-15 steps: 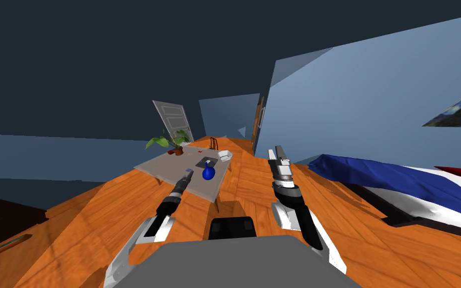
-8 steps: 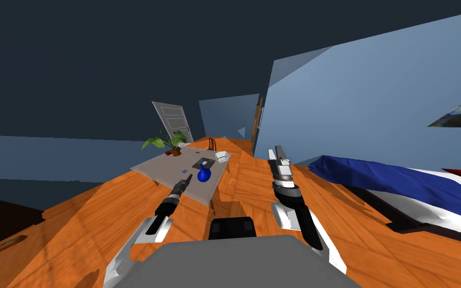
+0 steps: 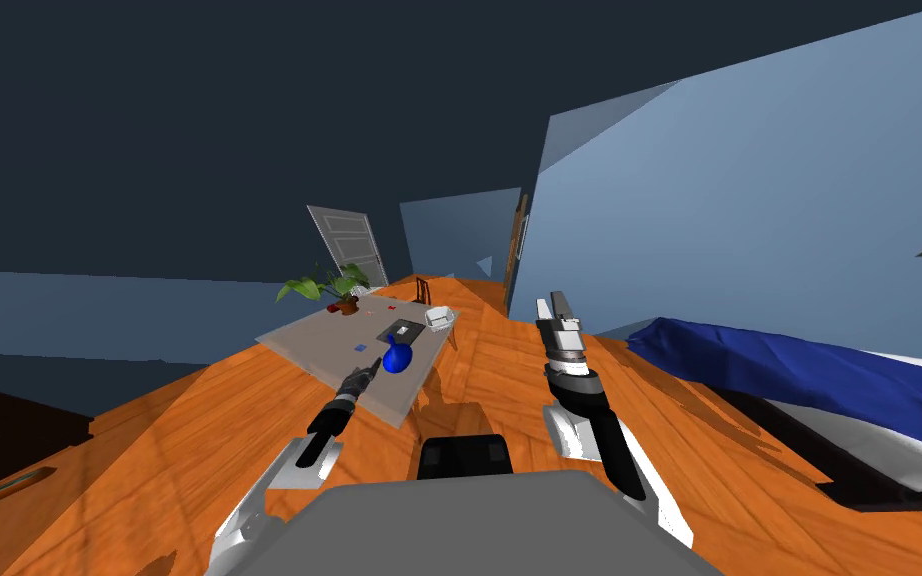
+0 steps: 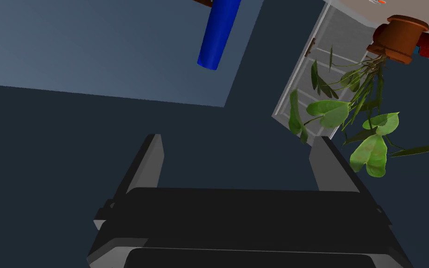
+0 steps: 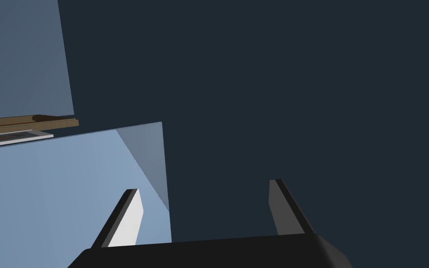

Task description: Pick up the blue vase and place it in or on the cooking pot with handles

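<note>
The blue vase (image 3: 398,356) stands upright near the front edge of the grey table (image 3: 319,345), round body down and slim neck up, its long axis square to the tabletop. The left gripper (image 3: 376,364) hovers just beside it, fingers spread. Farther back sit a white pot (image 3: 438,318) and a potted plant (image 3: 334,290). The right gripper (image 3: 557,305) is held off the table, fingers apart.
</note>
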You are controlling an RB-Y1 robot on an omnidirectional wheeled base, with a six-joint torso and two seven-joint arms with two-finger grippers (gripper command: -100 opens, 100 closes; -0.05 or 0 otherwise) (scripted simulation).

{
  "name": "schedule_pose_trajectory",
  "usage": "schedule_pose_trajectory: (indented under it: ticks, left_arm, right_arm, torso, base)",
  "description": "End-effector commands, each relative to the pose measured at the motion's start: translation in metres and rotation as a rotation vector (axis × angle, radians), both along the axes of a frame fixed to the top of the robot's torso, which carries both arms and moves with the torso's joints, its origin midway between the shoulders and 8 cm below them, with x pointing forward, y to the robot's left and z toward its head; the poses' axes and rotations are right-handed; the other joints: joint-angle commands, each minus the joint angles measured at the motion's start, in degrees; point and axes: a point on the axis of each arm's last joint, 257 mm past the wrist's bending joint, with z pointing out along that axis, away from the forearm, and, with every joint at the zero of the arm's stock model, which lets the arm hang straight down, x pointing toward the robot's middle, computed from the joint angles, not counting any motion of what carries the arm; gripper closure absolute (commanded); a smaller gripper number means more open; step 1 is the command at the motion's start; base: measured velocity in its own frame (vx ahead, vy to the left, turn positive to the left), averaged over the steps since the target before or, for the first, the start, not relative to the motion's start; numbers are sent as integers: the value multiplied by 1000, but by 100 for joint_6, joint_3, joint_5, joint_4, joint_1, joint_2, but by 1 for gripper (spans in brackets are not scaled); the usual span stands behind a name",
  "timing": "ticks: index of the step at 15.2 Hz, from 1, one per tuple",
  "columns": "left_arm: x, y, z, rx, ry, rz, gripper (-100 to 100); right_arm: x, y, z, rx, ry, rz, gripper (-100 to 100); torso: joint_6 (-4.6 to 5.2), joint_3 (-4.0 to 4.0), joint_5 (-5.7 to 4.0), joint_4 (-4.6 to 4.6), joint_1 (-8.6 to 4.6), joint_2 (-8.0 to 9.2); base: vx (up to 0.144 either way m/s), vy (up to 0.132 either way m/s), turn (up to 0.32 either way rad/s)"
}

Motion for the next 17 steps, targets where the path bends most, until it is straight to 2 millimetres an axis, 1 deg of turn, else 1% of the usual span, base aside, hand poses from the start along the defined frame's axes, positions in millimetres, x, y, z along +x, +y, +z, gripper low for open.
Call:
schedule_pose_trajectory:
  ticks: [1, 2, 3, 4, 5, 6, 8, 9, 10, 15, 16, 17]
  left_arm:
    - [-5, 13, -19, 53, 57, 17, -100]
    - [-6, 14, -21, 52, 62, 19, -100]
    - [-10, 22, -32, 78, 94, 28, -100]
    - [-10, 22, -32, 78, 94, 28, -100]
    - [-13, 28, -41, 103, 125, 37, -100]
    - [-14, 29, -42, 103, 126, 37, -100]
    - [-21, 42, -60, 146, 183, 51, -100]
    - [-25, 47, -67, 166, 210, 57, -100]
    - [-25, 47, -67, 166, 210, 57, -100]
    - [-43, 70, -97, 242, 317, 77, -100]
    - [-45, 72, -101, 249, 329, 79, -100]
    - [-41, 67, -94, 235, 307, 75, -100]
  right_arm:
    - [0, 0, 0, 0, 0, 0, 0]
    - [0, 0, 0, 0, 0, 0, 0]
    - [0, 0, 0, 0, 0, 0, 0]
    - [0, 0, 0, 0, 0, 0, 0]
    - [0, 0, 0, 0, 0, 0, 0]
    - [0, 0, 0, 0, 0, 0, 0]
    - [0, 0, 0, 0, 0, 0, 0]
    - [0, 0, 0, 0, 0, 0, 0]
    - [0, 0, 0, 0, 0, 0, 0]
    - [0, 0, 0, 0, 0, 0, 0]
    - [0, 0, 0, 0, 0, 0, 0]
    - [0, 0, 0, 0, 0, 0, 0]
  torso:
    - [0, 0, 0, 0, 0, 0]
    - [0, -4, 0, -1, 0, -6]
    - [0, -6, 0, -2, 7, -9]
    - [1, -10, 2, -3, 11, -18]
    - [1, -12, 3, -4, 14, -20]
    - [1, -10, 4, -4, 18, -16]
    - [0, -4, 6, -2, 31, -6]
    - [0, -5, 6, -2, 32, -8]
    - [0, -9, 6, -3, 28, -16]
    - [1, -18, 6, -7, 33, -31]
    - [1, -22, 6, -8, 35, -38]
    - [1, -23, 7, -9, 35, -39]
  base:
    - [175, -130, 52]
    - [175, -102, 32]
    - [204, -94, 19]
    - [193, -90, 14]
    - [167, -80, 18]
    - [143, -57, 18]
    - [154, -53, 23]
    - [199, -77, 25]
    - [207, -86, 18]
    - [223, -60, 17]
    - [234, -53, 10]
    - [127, -32, 8]
